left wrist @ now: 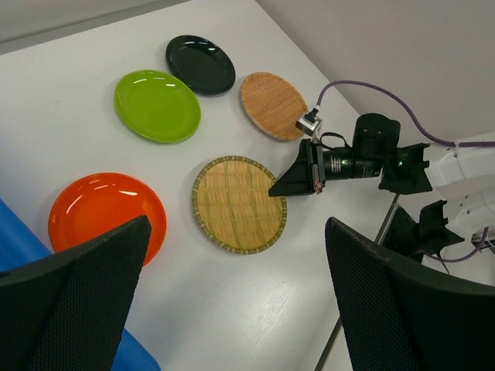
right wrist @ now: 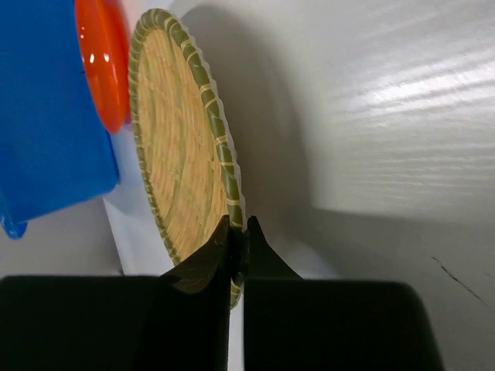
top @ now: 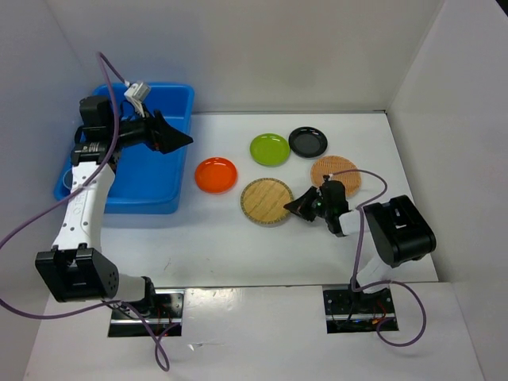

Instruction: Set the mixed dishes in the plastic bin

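My right gripper (top: pixel 292 208) is shut on the right rim of a tan woven plate (top: pixel 267 201), which lies low at the table; the rim sits pinched between the fingertips in the right wrist view (right wrist: pixel 238 239). My left gripper (top: pixel 178 141) is open and empty, held high over the right side of the blue plastic bin (top: pixel 135 186). The orange plate (top: pixel 216 175), lime-green plate (top: pixel 270 149), black plate (top: pixel 308 141) and second woven plate (top: pixel 336 175) lie on the table. The pink cup is out of view; the blue cup shows partly in the bin's left side.
White walls close in the table at the back and on both sides. The right arm's body (top: pixel 401 230) stands at the right, its cable looping over the second woven plate. The left arm reaches across the bin's near left side.
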